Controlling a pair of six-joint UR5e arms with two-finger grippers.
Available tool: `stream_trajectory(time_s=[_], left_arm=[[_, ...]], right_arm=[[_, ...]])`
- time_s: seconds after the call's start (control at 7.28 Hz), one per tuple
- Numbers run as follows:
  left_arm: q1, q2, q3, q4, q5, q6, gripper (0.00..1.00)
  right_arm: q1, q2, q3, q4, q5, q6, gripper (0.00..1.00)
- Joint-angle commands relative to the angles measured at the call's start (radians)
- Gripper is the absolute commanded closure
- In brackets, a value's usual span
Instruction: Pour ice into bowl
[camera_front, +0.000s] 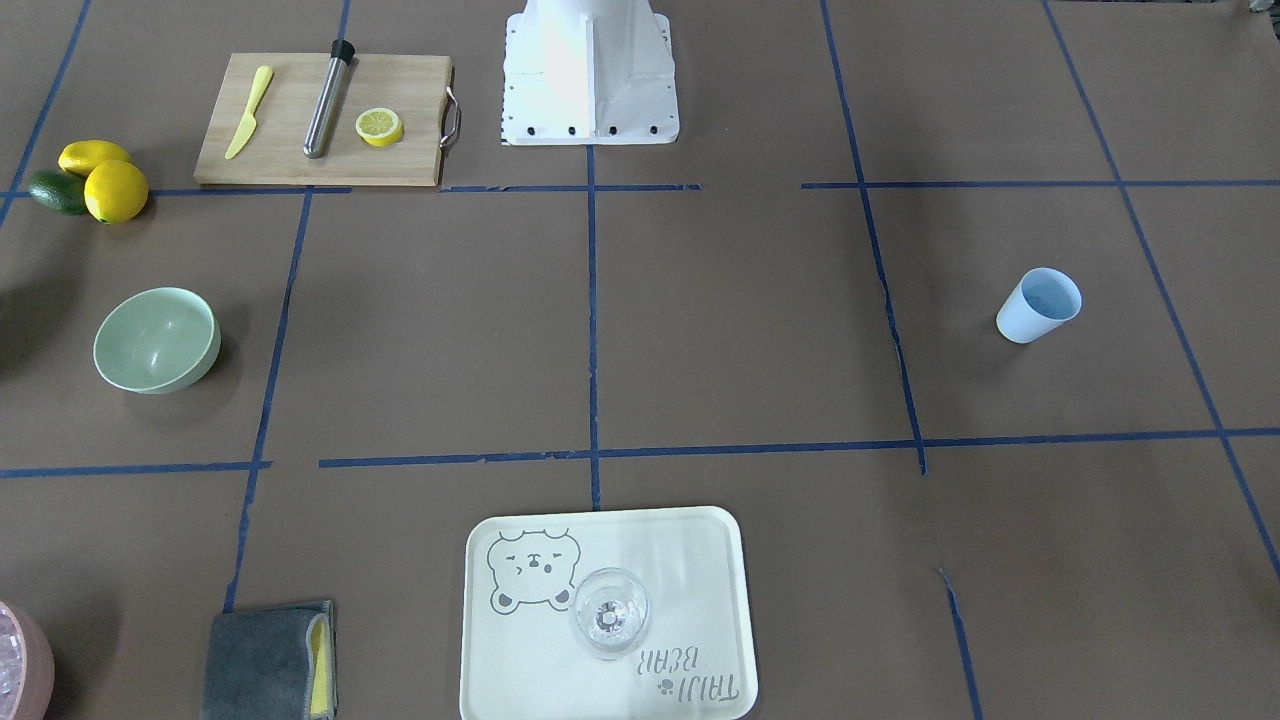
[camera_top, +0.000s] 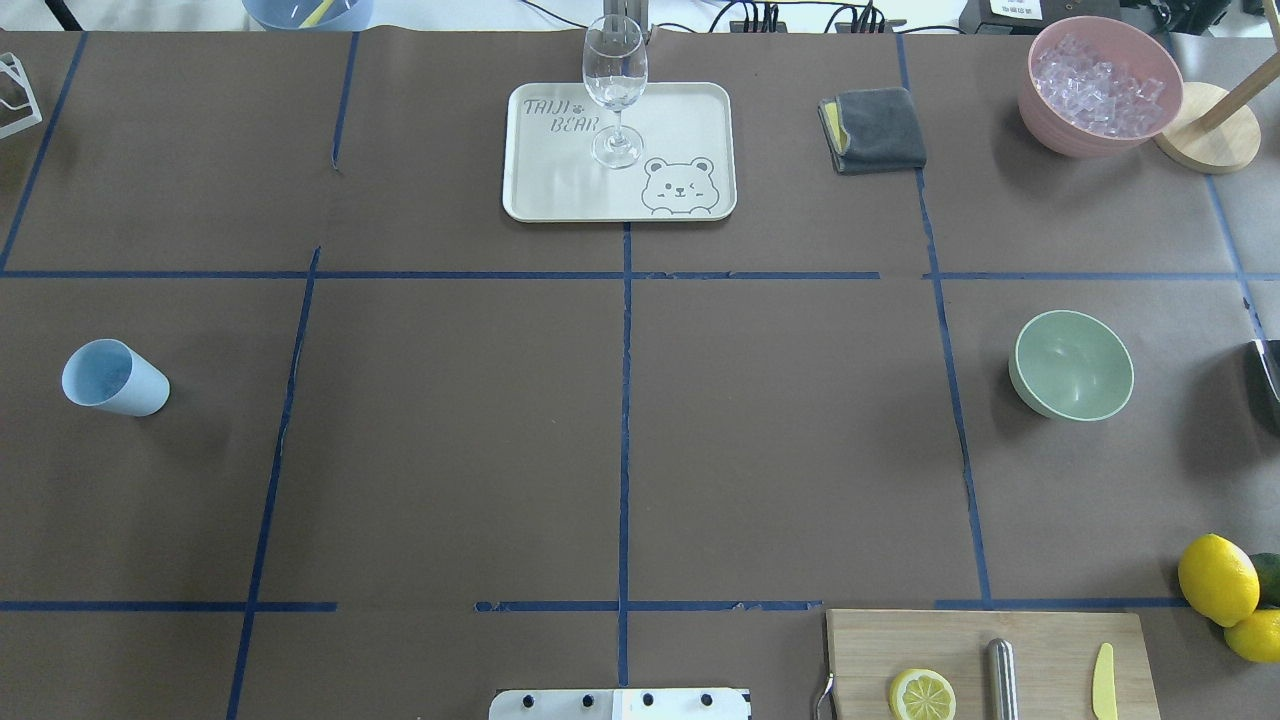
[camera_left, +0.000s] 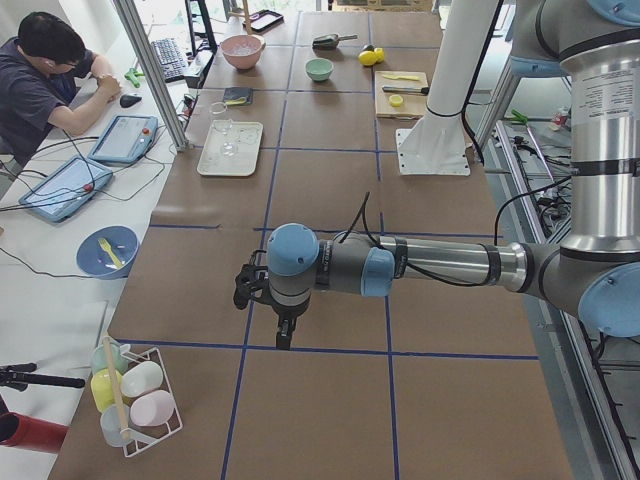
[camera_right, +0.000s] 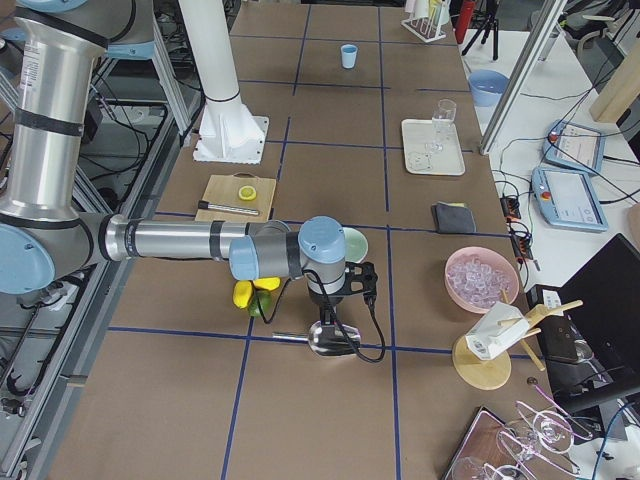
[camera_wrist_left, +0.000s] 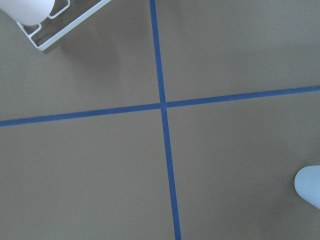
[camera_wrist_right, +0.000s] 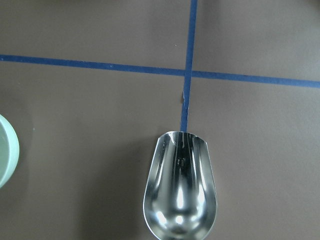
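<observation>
The mint-green bowl (camera_front: 157, 340) stands empty on the table; it also shows in the overhead view (camera_top: 1073, 365) and at the left edge of the right wrist view (camera_wrist_right: 6, 150). Clear ice cubes (camera_top: 1100, 80) fill a pink bowl (camera_top: 1060, 125) at the far right corner. A shiny empty metal scoop (camera_wrist_right: 180, 190) lies straight under the right wrist camera, beside the green bowl. My right gripper (camera_right: 348, 285) hangs over the scoop (camera_right: 325, 338); I cannot tell if it is open. My left gripper (camera_left: 255, 290) hovers over bare table at the left end; its state is unclear.
A pale blue cup (camera_top: 115, 378) stands on the left. A tray (camera_top: 560, 190) bears a clear glass (camera_top: 613, 80). A grey cloth (camera_top: 875, 128), a cutting board (camera_front: 300, 150) with knife, metal rod and lemon half, and lemons (camera_front: 115, 190) lie around. A cup rack (camera_left: 135, 395) stands near the left gripper.
</observation>
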Motion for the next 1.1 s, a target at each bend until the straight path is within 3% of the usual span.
stream_trajectory(time_s=[0.0,0.27,0.41,0.55,0.69,0.96], left_arm=[[-0.005,-0.003,-0.004,-0.184,-0.008,0.0,0.0],[-0.002,-0.004,0.037,-0.436,-0.007,-0.012,0.0],[-0.003,-0.001,0.045,-0.489,-0.007,-0.049,0.0],[0.0,0.003,0.034,-0.496,-0.004,0.013,0.0],[0.03,0.043,0.054,-0.481,0.072,0.12,0.0],[0.031,0.062,0.053,-0.39,0.114,0.118,0.0]], right_arm=[[-0.001,0.04,0.004,0.032,0.006,0.002,0.0],[-0.001,0.041,0.005,0.043,0.012,0.026,0.0],[-0.001,0.041,0.005,0.041,0.021,0.028,0.0],[-0.003,0.043,0.01,0.043,0.047,0.03,0.0],[-0.006,0.044,0.008,0.041,0.097,0.039,0.0],[-0.098,0.044,0.05,0.044,0.118,0.031,0.0]])
